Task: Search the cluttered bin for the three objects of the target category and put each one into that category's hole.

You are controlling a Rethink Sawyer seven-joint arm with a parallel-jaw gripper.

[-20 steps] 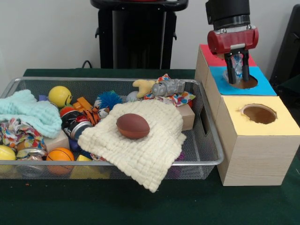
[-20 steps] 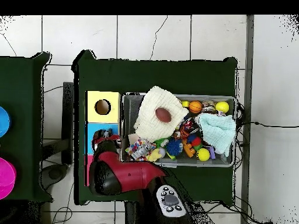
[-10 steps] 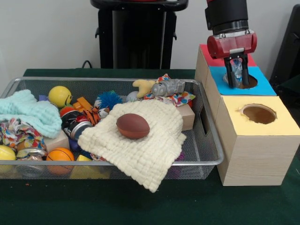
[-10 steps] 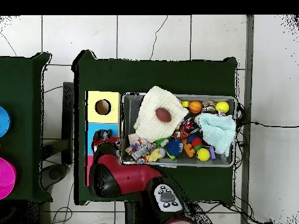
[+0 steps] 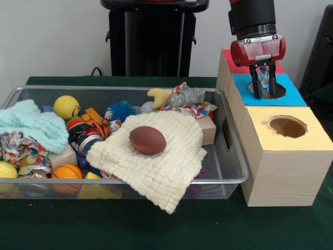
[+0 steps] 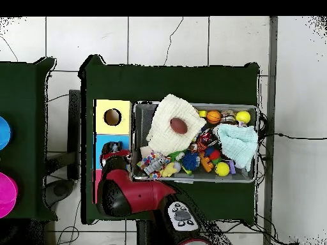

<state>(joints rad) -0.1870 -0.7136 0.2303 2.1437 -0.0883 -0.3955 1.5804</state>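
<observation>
My gripper point(image 5: 264, 87) hangs over the blue-topped box point(image 5: 291, 96), with its fingertips at that box's hole point(image 5: 280, 92). It is shut on a pale, clear crumpled thing point(image 5: 264, 78). The red-topped box point(image 5: 232, 61) stands just behind; its hole is hidden by the gripper. The wire mesh bin point(image 5: 125, 88) lies to the left, full of clutter. In the overhead view the arm point(image 6: 128, 191) covers the red and blue boxes, and the bin point(image 6: 195, 104) is to its right.
A brown football point(image 5: 147, 139) lies on a cream knitted cloth point(image 5: 166, 166) that hangs over the bin's front rim. Balls, a mint cloth point(image 5: 36, 127), a can and soft toys fill the rest. The yellow-topped box point(image 5: 312, 140) has an open hole point(image 5: 287, 126).
The gripper has moved down a little, toward the blue box's hole, still holding the clear thing over the blue box. The bin's contents have not moved.
</observation>
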